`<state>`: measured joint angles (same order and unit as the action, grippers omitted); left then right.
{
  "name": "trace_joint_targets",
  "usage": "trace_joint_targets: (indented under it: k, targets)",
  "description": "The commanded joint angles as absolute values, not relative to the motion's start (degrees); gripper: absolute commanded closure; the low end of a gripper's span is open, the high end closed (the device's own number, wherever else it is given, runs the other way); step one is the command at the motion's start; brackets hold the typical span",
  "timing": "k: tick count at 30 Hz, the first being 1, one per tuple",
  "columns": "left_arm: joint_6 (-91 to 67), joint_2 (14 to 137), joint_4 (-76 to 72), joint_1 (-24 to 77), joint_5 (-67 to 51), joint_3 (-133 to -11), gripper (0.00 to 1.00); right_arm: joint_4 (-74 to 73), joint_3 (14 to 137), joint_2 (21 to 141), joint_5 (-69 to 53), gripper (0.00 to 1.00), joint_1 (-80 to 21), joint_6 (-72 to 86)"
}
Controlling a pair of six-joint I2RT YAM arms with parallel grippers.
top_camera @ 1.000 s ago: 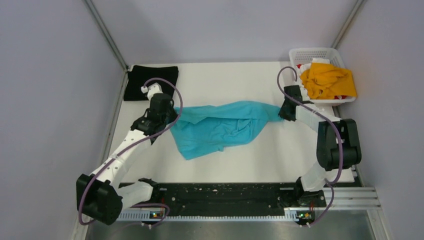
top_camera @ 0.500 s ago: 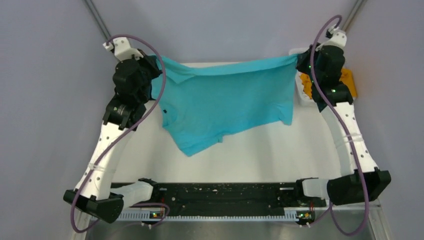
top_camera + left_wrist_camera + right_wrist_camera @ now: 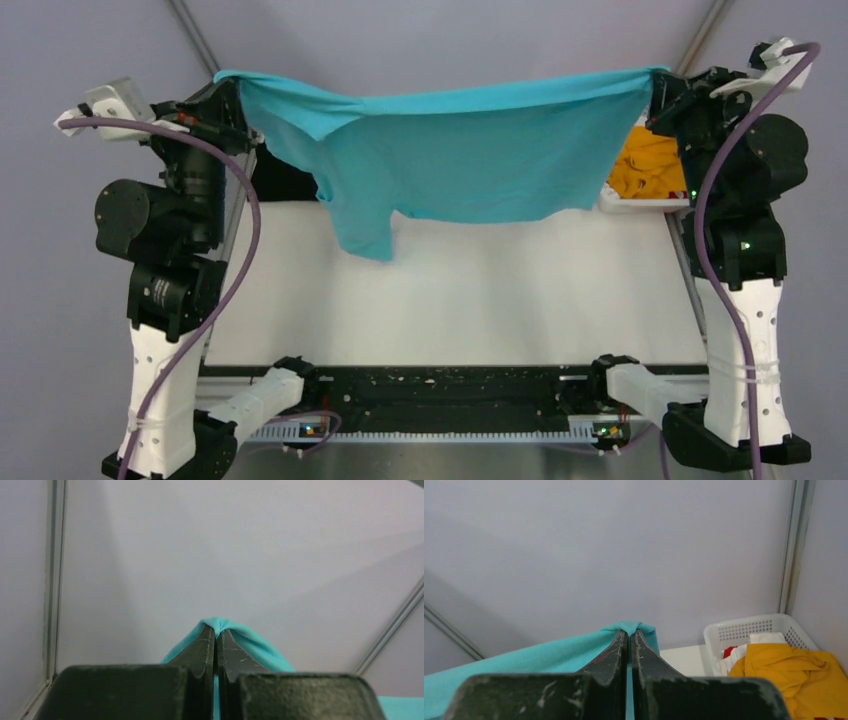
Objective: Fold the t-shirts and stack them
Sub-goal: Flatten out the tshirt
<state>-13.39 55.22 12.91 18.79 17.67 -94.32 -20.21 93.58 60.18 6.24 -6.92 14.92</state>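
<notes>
T-shirt in play is the turquoise one (image 3: 470, 165), strung across the upper part of the overhead view like washing on a line, hanging above the far side of the bench (image 3: 500, 310). Left claw (image 3: 225, 88) is clamped shut on its upper-left corner and right claw (image 3: 660, 90) is pinched tight on the upper-right one; both wrist views show cloth poking out between closed jaws. One sleeve droops at the lower left. Orange-yellow t-shirt (image 3: 648, 165) sits in the white basket (image 3: 744, 627) at the right. My take: keep both claws level and the top edge taut, then lay it down hem first so it lands flat. A second ago it lay loosely spread on the bench; half a second ago it hung lower and less spread.
</notes>
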Motion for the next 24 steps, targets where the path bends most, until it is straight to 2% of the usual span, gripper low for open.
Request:
trace_joint_targets:
  k: [1,7,11,13,17,19,24]
  targets:
    - [-10.5,58.7,8.1,18.5,17.9,-97.8,1.00,-20.1,97.5,62.5,5.9,1.00,-7.2,11.4]
    - [-5.9,71.3,6.9,18.4,23.4,-106.1,1.00,-18.6,100.4,71.6,7.4,1.00,-7.2,9.7]
    - [-3.7,84.9,9.0,17.2,24.3,-116.4,1.00,-16.2,104.3,79.3,8.3,1.00,-6.4,9.4]
    - [-5.6,91.1,12.6,13.9,19.3,-123.3,1.00,-15.4,107.5,83.5,6.8,1.00,-5.0,10.0]
    - [-18.0,101.8,17.3,5.7,1.8,-138.3,1.00,-11.9,114.8,91.9,1.1,1.00,-1.6,13.1]
    - [-23.6,104.5,14.5,2.5,-5.8,-141.4,1.00,-11.7,120.2,96.0,0.4,1.00,-0.9,13.9]
    - [-27.9,104.1,7.0,1.0,-10.9,-142.9,1.00,-13.5,133.0,100.7,-2.6,1.00,-0.4,13.6]
